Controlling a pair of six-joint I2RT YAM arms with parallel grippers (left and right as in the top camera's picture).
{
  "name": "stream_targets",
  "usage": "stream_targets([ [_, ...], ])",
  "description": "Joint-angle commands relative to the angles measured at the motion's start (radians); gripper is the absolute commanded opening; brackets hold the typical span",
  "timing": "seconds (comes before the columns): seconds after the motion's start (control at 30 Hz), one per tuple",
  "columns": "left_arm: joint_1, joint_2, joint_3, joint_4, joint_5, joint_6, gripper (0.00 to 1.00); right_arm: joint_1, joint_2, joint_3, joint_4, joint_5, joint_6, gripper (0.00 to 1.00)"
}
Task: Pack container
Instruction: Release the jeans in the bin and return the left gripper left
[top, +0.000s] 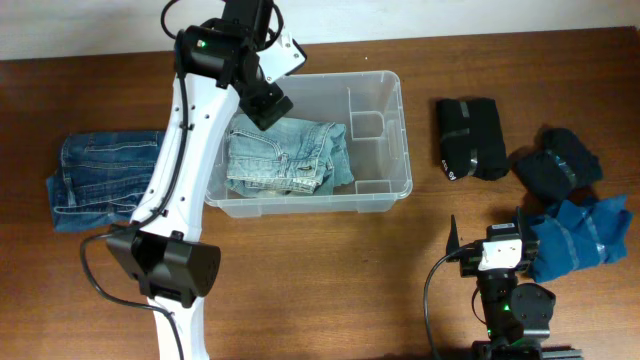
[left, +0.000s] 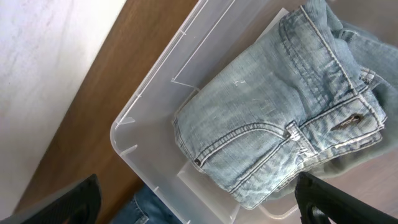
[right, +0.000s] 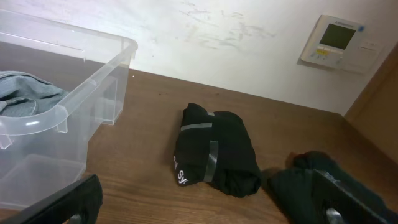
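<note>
The clear plastic container (top: 385, 190) stands at the table's middle, with folded light blue jeans (top: 285, 158) lying in its left part. My left gripper (top: 268, 105) hovers above the container's back left corner, open and empty. In the left wrist view the light jeans (left: 280, 118) lie below the open fingers (left: 199, 202), inside the container (left: 146, 124). My right gripper (top: 500, 250) is held still well above the table at the front right, open and empty. In the right wrist view its fingers (right: 208, 202) frame a folded black garment (right: 217, 155), with the container (right: 62, 118) to the left.
Dark blue jeans (top: 100, 178) lie on the table left of the container. A folded black garment (top: 470, 138), another black bundle (top: 558, 163) and a blue garment (top: 580, 235) lie at the right. Small divider compartments (top: 368, 125) are in the container's right end.
</note>
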Motion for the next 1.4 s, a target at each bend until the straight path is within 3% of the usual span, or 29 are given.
stream_targets([
  [0.0,0.055,-0.038,0.073,-0.021,0.006,-0.137,0.99,0.005,-0.006,-0.005,-0.004,0.002,0.008,0.98],
  [0.13,0.173,-0.108,0.112,-0.026,0.013,-0.383,0.99,0.005,-0.006,-0.005,-0.004,0.002,0.008,0.98],
  [0.23,0.340,-0.132,0.112,-0.076,0.050,-0.635,0.99,0.005,-0.006,-0.005,-0.004,0.002,0.008,0.98],
  [0.5,0.730,-0.118,-0.002,-0.108,0.365,-0.835,0.99,0.005,-0.006,-0.005,-0.004,0.002,0.008,0.98],
  [0.67,0.862,-0.118,-0.209,-0.018,0.370,-1.023,1.00,0.005,-0.006,-0.005,-0.004,0.002,0.008,0.98],
  [0.9,0.884,-0.119,-0.504,0.144,0.396,-1.064,0.99,0.005,-0.006,-0.005,-0.004,0.002,0.008,0.98],
  [0.97,0.884,-0.119,-0.630,0.254,0.481,-1.080,0.99,0.005,-0.006,-0.005,-0.004,0.002,0.008,0.98],
  [1.1,0.885,-0.119,-0.786,0.386,0.493,-1.106,0.99,0.005,-0.006,-0.005,-0.004,0.002,0.008,0.98],
  [1.37,0.884,-0.121,-0.951,0.570,0.515,-1.124,0.99,0.005,-0.006,-0.005,-0.004,0.002,0.008,0.98],
])
